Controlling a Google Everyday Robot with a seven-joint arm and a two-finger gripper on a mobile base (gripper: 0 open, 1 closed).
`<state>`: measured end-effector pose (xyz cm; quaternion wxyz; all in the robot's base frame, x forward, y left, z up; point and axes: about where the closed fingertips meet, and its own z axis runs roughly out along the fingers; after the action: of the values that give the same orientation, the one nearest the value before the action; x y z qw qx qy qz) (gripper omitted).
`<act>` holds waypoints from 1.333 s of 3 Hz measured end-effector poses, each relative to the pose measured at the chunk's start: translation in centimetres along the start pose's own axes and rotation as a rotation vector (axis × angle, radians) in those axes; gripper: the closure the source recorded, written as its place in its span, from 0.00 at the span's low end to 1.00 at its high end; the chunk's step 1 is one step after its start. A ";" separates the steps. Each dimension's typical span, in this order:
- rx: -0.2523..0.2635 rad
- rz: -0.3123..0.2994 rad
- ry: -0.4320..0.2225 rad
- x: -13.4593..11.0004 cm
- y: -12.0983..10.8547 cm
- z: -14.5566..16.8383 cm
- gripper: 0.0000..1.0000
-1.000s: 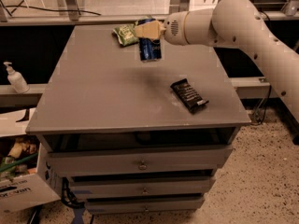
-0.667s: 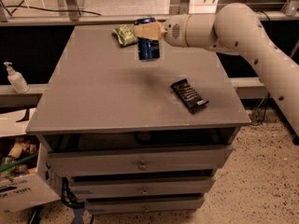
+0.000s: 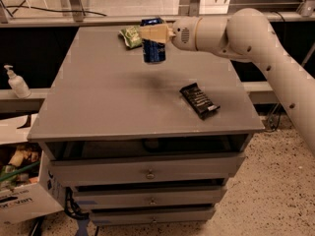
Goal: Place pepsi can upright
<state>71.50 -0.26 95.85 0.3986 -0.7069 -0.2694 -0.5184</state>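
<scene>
1. One arm (image 3: 246,33) is all I have, white and jointed, and it reaches in from 3 o'clock over the far part of the grey table (image 3: 98,107).
2. My gripper (image 3: 151,32) sits toward 12 o'clock of the table top, pinching the pepsi can (image 3: 154,50) near its upper end. One cream finger (image 3: 156,33) lies across the front of the can, and the other is hidden behind it.
3. The pepsi can stands upright in my grip, dark blue, with its top end at 12 o'clock and its bottom end at 6 o'clock.
4. It hangs clear of the table (a soft shadow (image 3: 152,80) lies on the surface at 6 o'clock of the can, apart from its base).
5. A green chip bag (image 3: 130,36) lies on the table just beside the can, at 9 o'clock of it; I cannot tell whether the two touch.
6. A flat black snack bar (image 3: 199,101) lies at about 4 o'clock from the can, well apart from it, near the table's right edge and turned on a slant.
7. Below the table top, at 6 o'clock, drawers (image 3: 147,168) are stacked, each with a small knob in the middle.
8. Off the table at 9 o'clock, a white pump bottle (image 3: 17,82) stands on a lower ledge, and a cardboard box (image 3: 24,200) sits on the floor near 7 o'clock.
</scene>
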 end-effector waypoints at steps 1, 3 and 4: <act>0.000 0.001 0.000 0.0 0.0 0.0 1.00; 0.119 -0.185 0.051 -0.5 -0.5 -0.1 1.00; 0.179 -0.289 0.075 -0.8 -0.6 -0.5 1.00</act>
<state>70.47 -0.35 95.35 0.3910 -0.6027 -0.3984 -0.5703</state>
